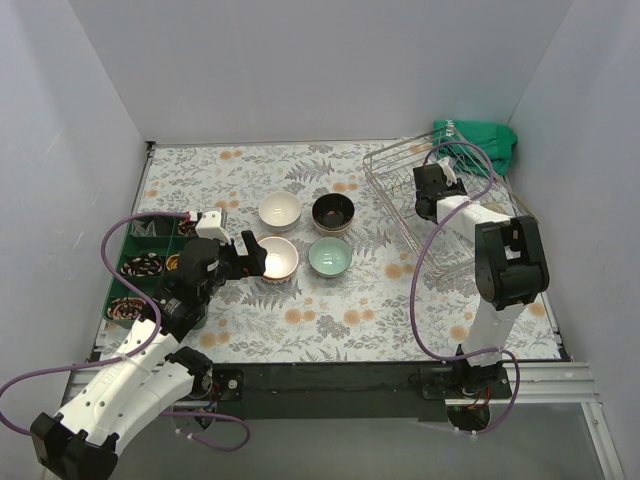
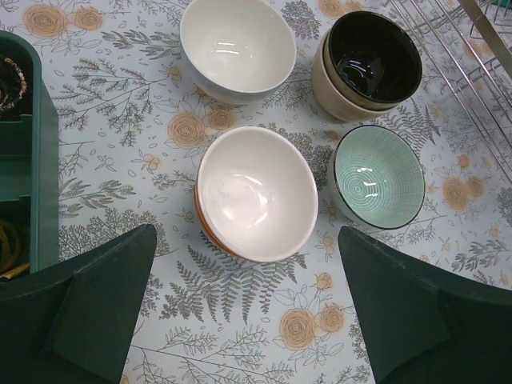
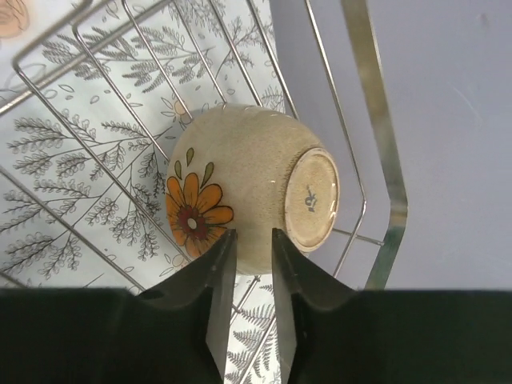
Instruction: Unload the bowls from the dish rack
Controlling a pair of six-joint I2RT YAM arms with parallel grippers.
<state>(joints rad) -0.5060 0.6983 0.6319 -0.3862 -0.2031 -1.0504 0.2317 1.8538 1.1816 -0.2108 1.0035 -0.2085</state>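
R gripper (image 3: 254,237) sits inside the dish rack (image 3: 376,152), fingers drawn in to a narrow gap. The outer side of the speckled tan bowl (image 3: 240,172) sits in front of the fingers, not held yet. That bowl lies tipped on its side w/ foot ring facing up-right and an orange flower painted on the side by the fingers. It rests on the rack wires near a rack corner, w/ the floral desk (image 1: 350,320) cover showing thru the wires. In the top view the R arm reaches fwd into the rack at the far right of the desk, w/ a green cloth (image 1: 487,140) just behind it.

L gripper (image 2: 246,232) is wide open, holding nothing, and hovers over the orange-sided bowl (image 2: 256,192), which is white inside and upright on the desk btwn the two fingers in the wrist view. Just right of it is the teal bowl (image 2: 378,176), upright. Beyond are the white bowl (image 2: 238,48) and the dark-glazed bowl (image 2: 372,56), cream outside; whether that one is nested in another can't be told. The four make a loose square mid-desk, out of the rack, close but mostly apart. A green tray (image 2: 32,160) w/ compartments sits at the desk's left edge, beside the L arm.
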